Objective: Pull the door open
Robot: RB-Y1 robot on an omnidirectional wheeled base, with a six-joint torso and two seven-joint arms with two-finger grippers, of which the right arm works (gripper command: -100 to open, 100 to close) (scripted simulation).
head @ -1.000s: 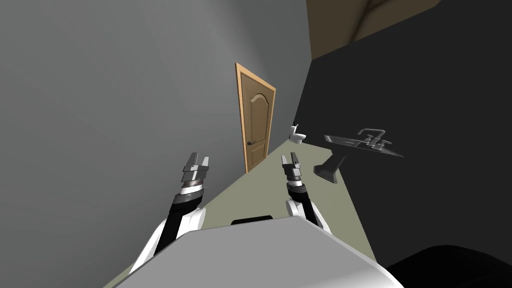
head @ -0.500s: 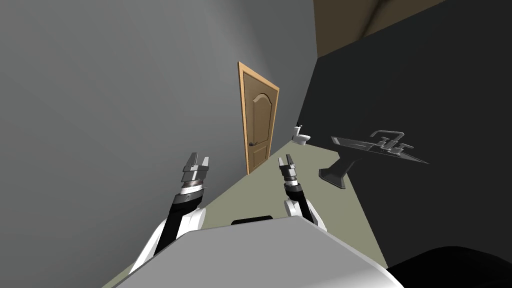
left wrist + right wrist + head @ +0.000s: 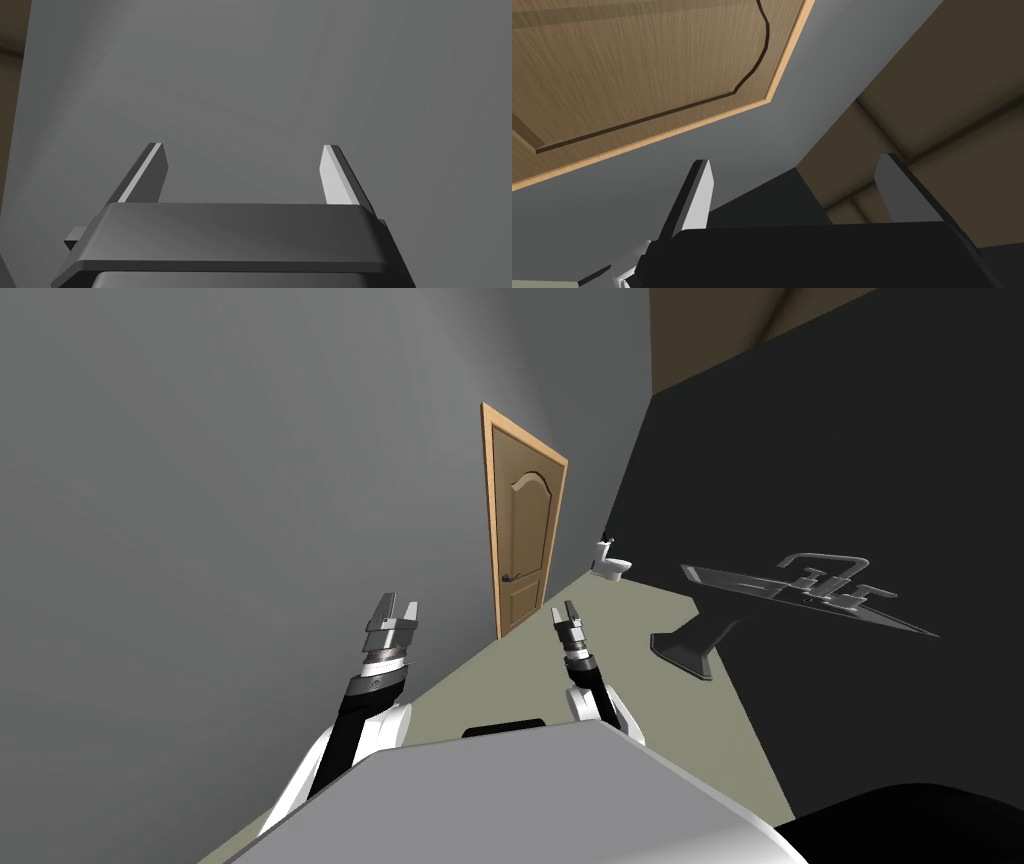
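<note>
- Door [image 3: 525,528]: brown wood with an arched panel, in a lighter frame [image 3: 487,488]. It is set in the grey wall [image 3: 250,488] at the far end of the room and looks shut, flush in the frame.
- Handle [image 3: 510,579]: small dark lever at mid height, on the door edge nearer the grey wall. Nothing touches it.
- Right claw [image 3: 565,610]: released, fingers spread with nothing between them. It is held out in front of the chest, well apart from the door. In its wrist view it aims up at the door's upper panel and the top corner of the frame, not at the handle.
- Left claw [image 3: 398,604]: released and empty, raised on the left side and facing the grey wall. It is well apart from the door.
- Floor [image 3: 600,628]: a pale olive strip running from the robot to the door.
- Toilet [image 3: 612,560]: small and white, near the door's foot, against the dark wall.
- Sink [image 3: 790,588]: grey pedestal type on the right, between the robot and the toilet, off the path to the door.
- Progress: judged at the very start, with no contact and the door not yet moved.
- Left to do: close the gap to the door, bring a claw down to the handle, clench on it, then pull the door back.
- Judgement: the right claw looks the likelier to do the work, since it faces the door.
</note>
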